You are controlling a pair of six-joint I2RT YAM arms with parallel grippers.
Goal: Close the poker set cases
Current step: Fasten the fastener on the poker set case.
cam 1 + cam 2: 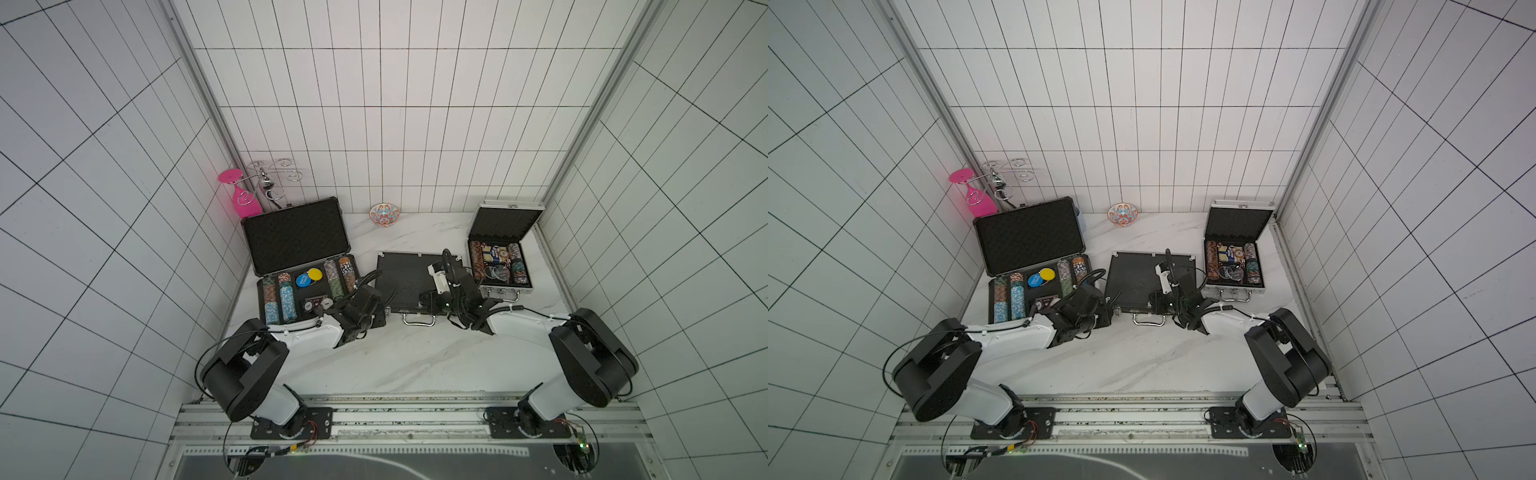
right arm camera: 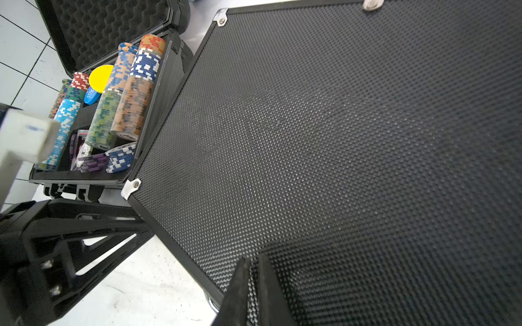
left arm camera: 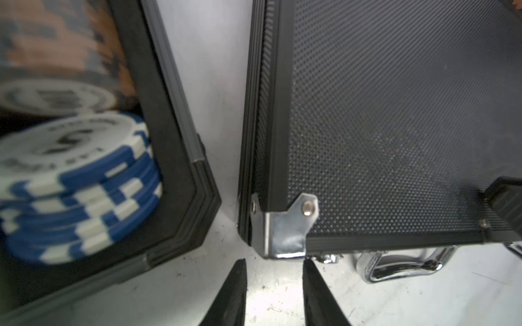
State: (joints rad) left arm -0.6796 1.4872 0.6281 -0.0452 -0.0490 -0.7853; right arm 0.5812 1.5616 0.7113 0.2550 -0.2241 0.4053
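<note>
My L pincer [image 3: 274, 262] is half-open, empty, at mid case [image 1: 405, 278] near corner. R pincer [image 2: 252, 258] is shut, tips on its lid. Big case [image 1: 299, 249] left of it, small case [image 1: 505, 226] right, lids up. Risk: I bump big case when backing off.

Robot lab cell — gridded walls [image 1: 395, 104], mounting rail [image 1: 415, 409]

walls [image 1: 374, 124]: white tile, black grout | tabletop [image 1: 415, 357]: white marble | light: even
</note>
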